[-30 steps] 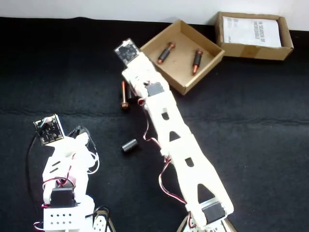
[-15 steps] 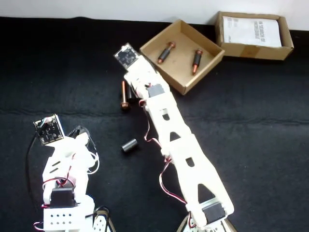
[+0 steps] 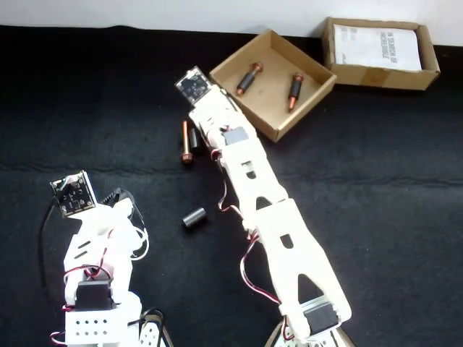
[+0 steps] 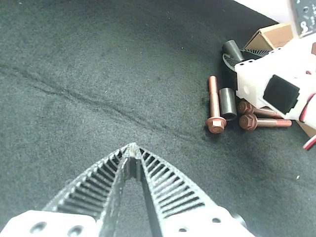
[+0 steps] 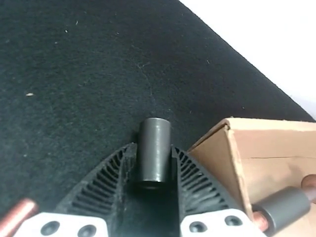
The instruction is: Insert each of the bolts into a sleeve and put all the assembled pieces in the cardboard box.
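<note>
Right gripper (image 5: 153,148) clamped on 1 dark sleeve (image 5: 154,131) beside cardboard box (image 3: 307,108), upper centre of high view (2 assembled pieces (image 3: 247,79) inside). Left gripper (image 4: 132,148) pinched closed, empty.

Looks like a hobby robotics bench or small lab: a worktop (image 3: 376,217) under black cloth, and two white printed arms, right arm (image 3: 282,231) and left arm (image 3: 98,253), trailing loose servo wires (image 3: 244,271) near the cardboard box (image 3: 307,110). A second box (image 3: 380,78) sits just beside it, with a plain white wall (image 3: 145,13) behind.
</note>
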Controlling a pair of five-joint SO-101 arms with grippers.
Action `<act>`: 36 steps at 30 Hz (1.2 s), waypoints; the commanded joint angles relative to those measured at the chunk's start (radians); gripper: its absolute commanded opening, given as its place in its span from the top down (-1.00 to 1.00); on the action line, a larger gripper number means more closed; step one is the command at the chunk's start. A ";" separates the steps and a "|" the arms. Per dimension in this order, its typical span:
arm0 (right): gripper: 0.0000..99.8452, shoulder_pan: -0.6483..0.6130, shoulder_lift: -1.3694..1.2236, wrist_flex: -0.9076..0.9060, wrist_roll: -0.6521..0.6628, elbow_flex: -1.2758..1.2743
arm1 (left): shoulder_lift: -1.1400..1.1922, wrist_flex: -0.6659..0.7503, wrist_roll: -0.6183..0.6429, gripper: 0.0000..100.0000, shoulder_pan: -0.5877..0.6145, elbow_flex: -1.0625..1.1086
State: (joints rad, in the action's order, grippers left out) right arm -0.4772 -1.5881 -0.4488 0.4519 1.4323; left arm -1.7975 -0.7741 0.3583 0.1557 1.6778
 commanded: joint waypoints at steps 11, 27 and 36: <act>0.99 0.025 0.067 -0.357 0.006 0.298 | -0.010 0.003 0.003 0.98 0.004 0.016; 0.99 0.031 0.541 -0.946 -0.107 0.349 | -0.010 0.003 0.003 0.98 0.001 0.016; 0.99 0.070 0.769 -1.239 -0.169 0.349 | -0.008 -0.002 0.003 0.98 0.001 0.016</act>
State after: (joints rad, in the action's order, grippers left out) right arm -0.4358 -0.9682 -1.6072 0.3061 1.6425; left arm -1.7975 -0.7741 0.3583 0.1557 1.6778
